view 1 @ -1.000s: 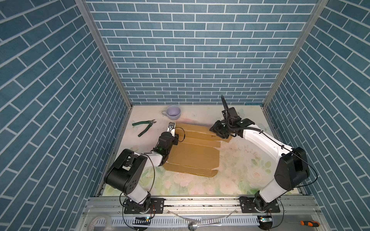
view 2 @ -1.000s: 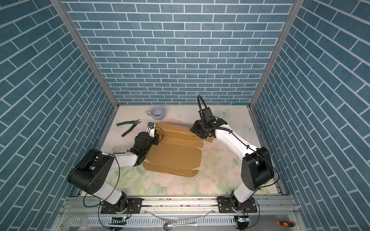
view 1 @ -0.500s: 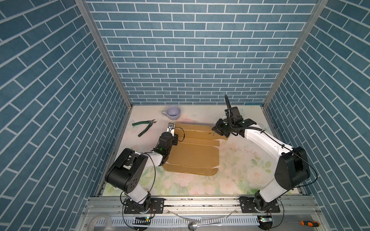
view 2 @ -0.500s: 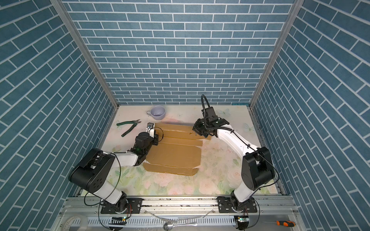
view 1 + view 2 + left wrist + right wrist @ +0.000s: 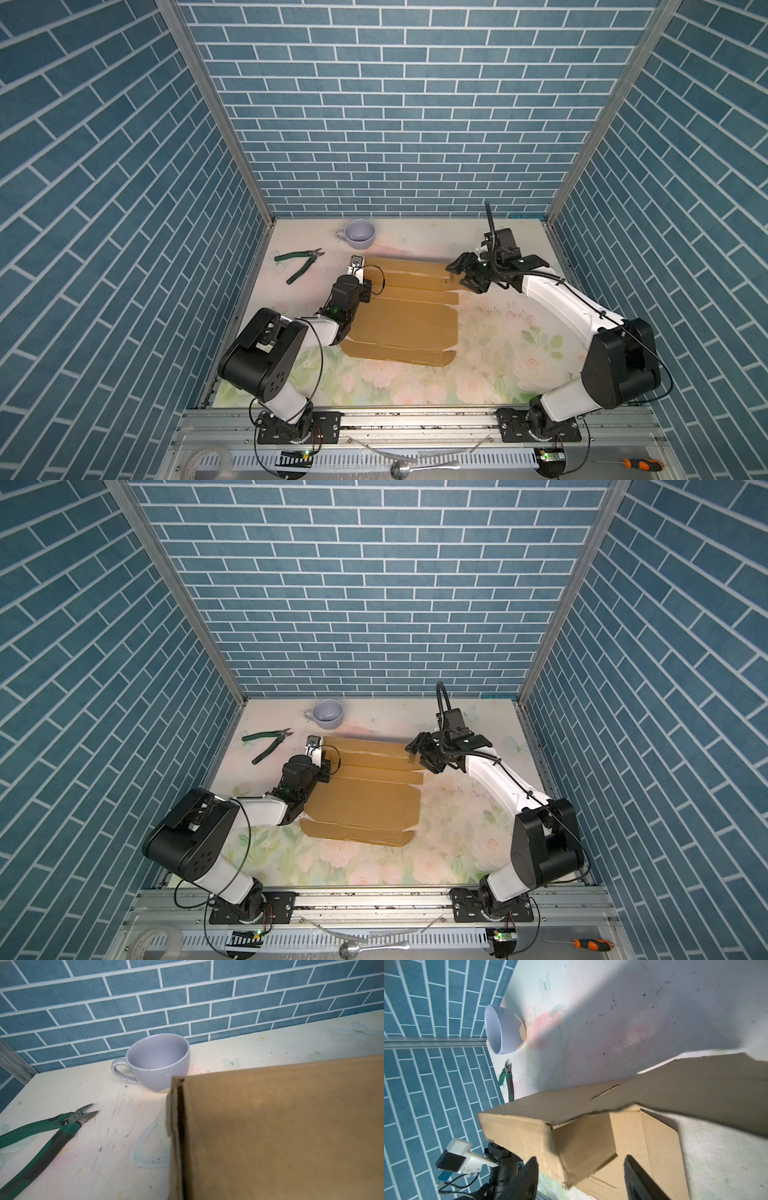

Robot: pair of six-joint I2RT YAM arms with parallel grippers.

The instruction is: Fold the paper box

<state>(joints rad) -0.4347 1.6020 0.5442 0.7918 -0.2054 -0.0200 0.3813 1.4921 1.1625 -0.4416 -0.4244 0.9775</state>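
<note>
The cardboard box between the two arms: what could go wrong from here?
1. The right arm's jaws stand open either side of the raised flap of the paper box. Only the left arm's jaws, shut, seem to pinch its other end, so it may spring flat.
2. The lilac cup and green pliers lie close to the box's far left corner. A sliding box or swinging left arm could knock them.
</note>
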